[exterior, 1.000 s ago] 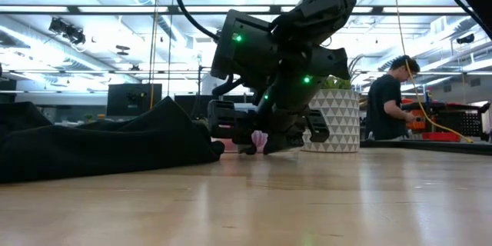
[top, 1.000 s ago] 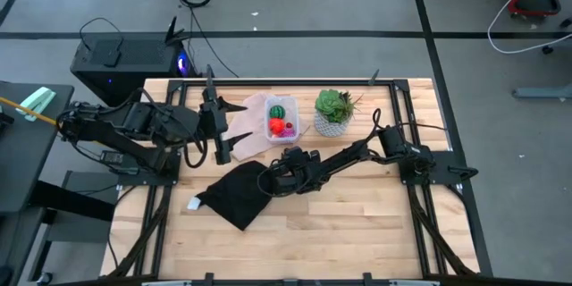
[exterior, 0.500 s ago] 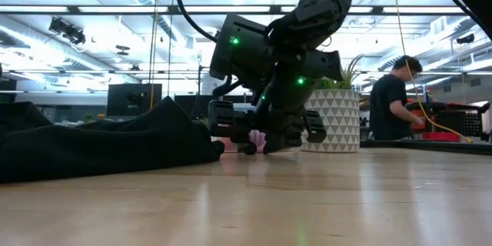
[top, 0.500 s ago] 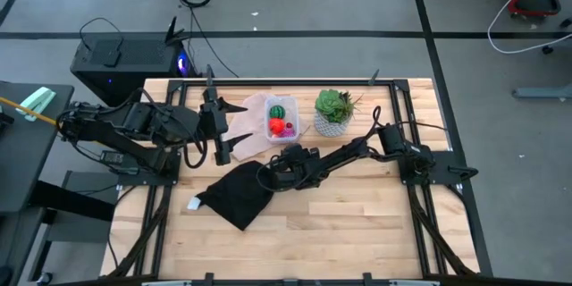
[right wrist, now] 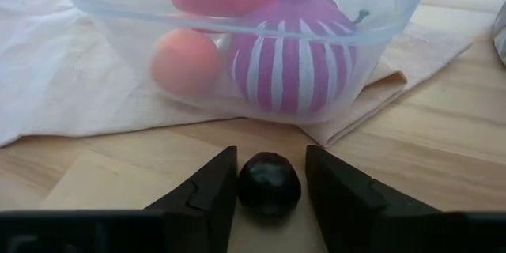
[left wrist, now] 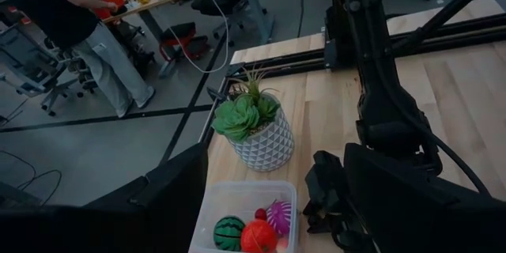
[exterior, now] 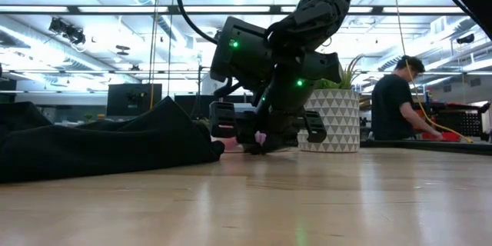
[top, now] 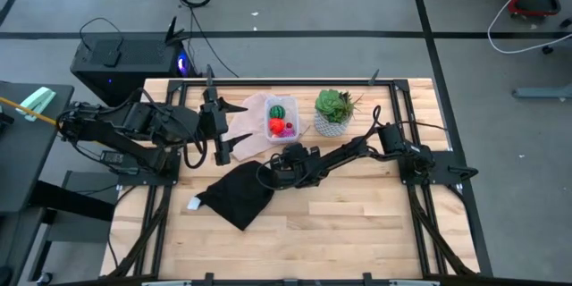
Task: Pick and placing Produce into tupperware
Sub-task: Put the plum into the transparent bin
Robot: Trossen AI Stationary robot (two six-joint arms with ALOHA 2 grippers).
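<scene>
Right gripper (right wrist: 270,186) sits low at frame centre, fingers bracketing a small dark round piece (right wrist: 269,180) on the table, not clearly clamped. The tupperware (top: 281,126), already holding produce, is just beyond. Risk: the piece rolls out if the pinch lands off-centre. Left gripper (top: 220,125) waits, jaws apart, upper left.

Even overhead light is falling across the table (top: 357,223) in the high view, leaving only soft, short shadows. In the low view, ceiling strip lights (exterior: 115,11) are glowing brightly and reflecting as a pale sheen off the wood nearest the lens, which is blurring out of focus. The right wrist view is sitting very close, so its dark fingers (right wrist: 209,194) are looking soft, while the clear tub wall (right wrist: 379,39) is catching faint glare. The left wrist view is darkening toward its lower corners.
</scene>
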